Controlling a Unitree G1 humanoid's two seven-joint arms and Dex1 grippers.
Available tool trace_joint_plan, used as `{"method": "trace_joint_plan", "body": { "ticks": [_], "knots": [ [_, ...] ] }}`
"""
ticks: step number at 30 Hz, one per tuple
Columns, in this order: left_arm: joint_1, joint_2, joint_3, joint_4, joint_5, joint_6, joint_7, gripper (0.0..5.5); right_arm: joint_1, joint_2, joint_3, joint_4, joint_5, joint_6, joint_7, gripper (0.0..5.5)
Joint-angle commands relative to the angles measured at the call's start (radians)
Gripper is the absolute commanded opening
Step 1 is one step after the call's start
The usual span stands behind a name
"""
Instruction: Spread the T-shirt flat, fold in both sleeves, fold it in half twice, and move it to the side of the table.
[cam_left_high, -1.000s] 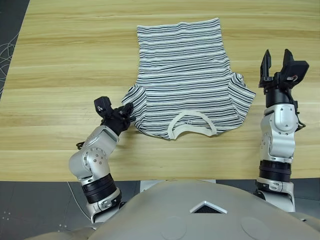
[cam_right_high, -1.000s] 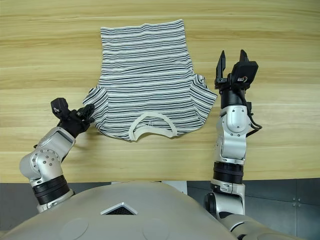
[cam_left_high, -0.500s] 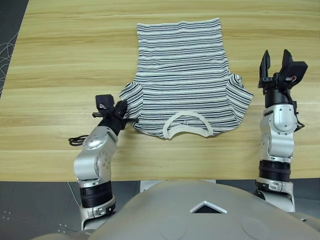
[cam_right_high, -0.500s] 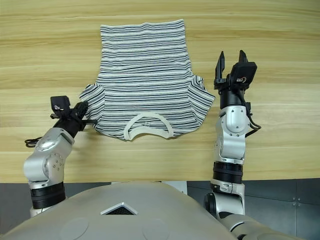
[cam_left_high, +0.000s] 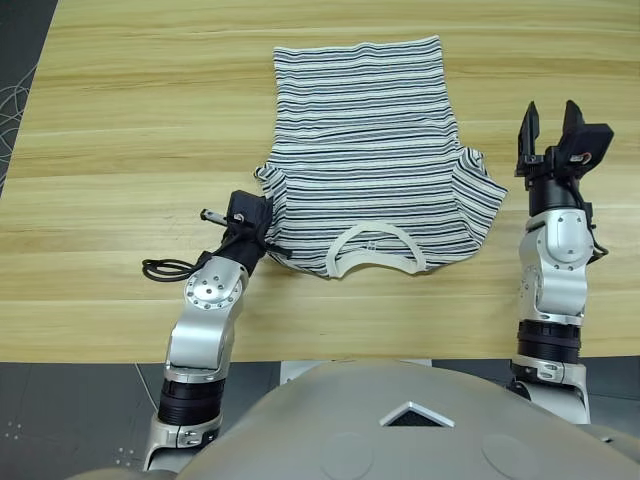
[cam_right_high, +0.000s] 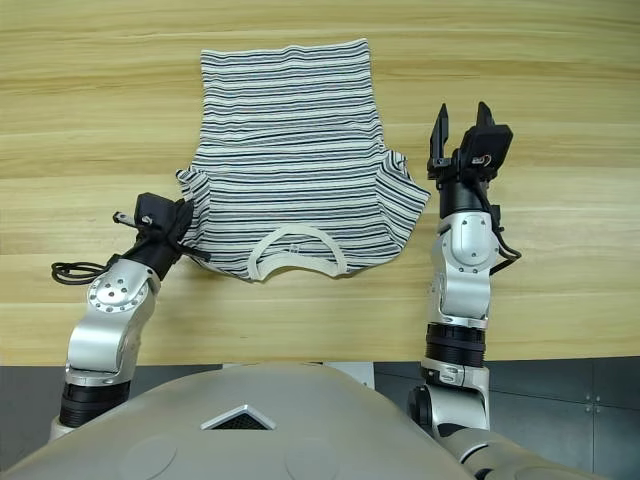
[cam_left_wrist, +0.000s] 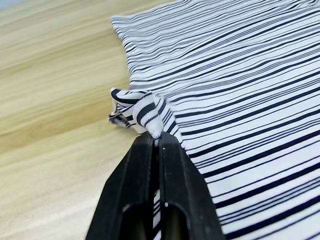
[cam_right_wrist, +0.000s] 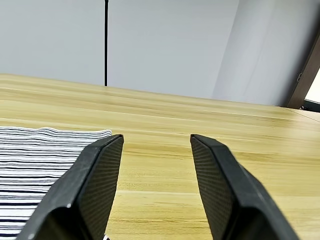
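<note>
A black-and-white striped T-shirt (cam_left_high: 370, 150) lies on the wooden table (cam_left_high: 130, 120), collar toward me and hem at the far side. My left gripper (cam_left_high: 258, 222) is shut on the edge of the shirt's left sleeve (cam_left_wrist: 142, 107), which is bunched and drawn in toward the body. The right sleeve (cam_left_high: 480, 190) lies spread out. My right gripper (cam_left_high: 552, 130) stands open just right of that sleeve, above the table, holding nothing. In the right wrist view the open fingers (cam_right_wrist: 95, 175) frame bare table with the T-shirt's hem (cam_right_wrist: 50, 135) at one side.
A black cable (cam_left_high: 165, 268) loops on the table beside my left arm. Bare wood stretches left and right of the shirt. The table's near edge (cam_left_high: 400, 355) runs just in front of me, with dark floor (cam_left_high: 20, 60) beyond the left end.
My left gripper has moved right and slightly away from me, carrying the left sleeve in toward the shirt's body. The right arm has stayed put.
</note>
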Motion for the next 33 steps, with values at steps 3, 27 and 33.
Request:
{"method": "trace_joint_plan", "body": {
  "ticks": [3, 27, 33],
  "knots": [
    [-0.027, -0.004, -0.098, 0.001, 0.057, -0.014, -0.014, 0.13, -0.014, 0.001, 0.007, 0.012, -0.01, -0.009, -0.006, 2.48],
    [-0.089, 0.017, -0.241, 0.114, 0.191, -0.059, -0.074, 0.13, -0.018, 0.007, 0.03, 0.013, -0.014, -0.012, -0.019, 2.48],
    [-0.079, 0.021, -0.246, 0.11, 0.186, -0.047, -0.094, 0.7, -0.018, 0.007, 0.033, 0.012, -0.013, -0.013, -0.022, 2.48]
  ]
}}
